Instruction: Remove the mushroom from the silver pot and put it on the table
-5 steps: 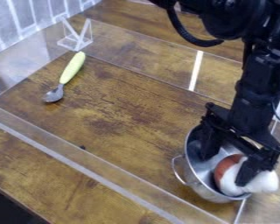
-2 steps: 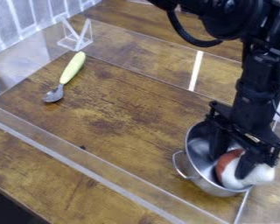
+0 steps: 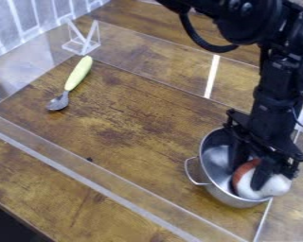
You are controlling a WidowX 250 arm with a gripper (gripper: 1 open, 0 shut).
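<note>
Lying on its side inside the small shiny silver pot (image 3: 215,178) at about 4 o'clock of the view: the little toy mushroom with a red-brown cap and fat white stem (image 3: 254,179). Long axis running from about 10 o'clock to 4 o'clock, with the red-brown cap toward 10 o'clock and the white stem toward 4 o'clock, out by the pot's rim. Not upright, tipped right over. Coming straight down into the pot from 12 o'clock: the black robot gripper (image 3: 259,163), pointing down. Black fingers (image 3: 230,144) spread on both sides of the mushroom, one at about 10 o'clock of it and one across its middle, in front of the white part. Fairly wide apart, around the mushroom. Too dark and blurry in there to tell whether the fingers touch or squeeze it, so cannot say if it is grabbed or loose. Sitting on the dark brown wooden table with clear plastic walls (image 3: 129,109): the pot, near the clear wall at 5 o'clock. Well apart, up at about 10 o'clock of the view: a spoon with a yellow-green handle and grey bowl (image 3: 69,82), lying flat on the wood, handle toward 1 o'clock.
</note>
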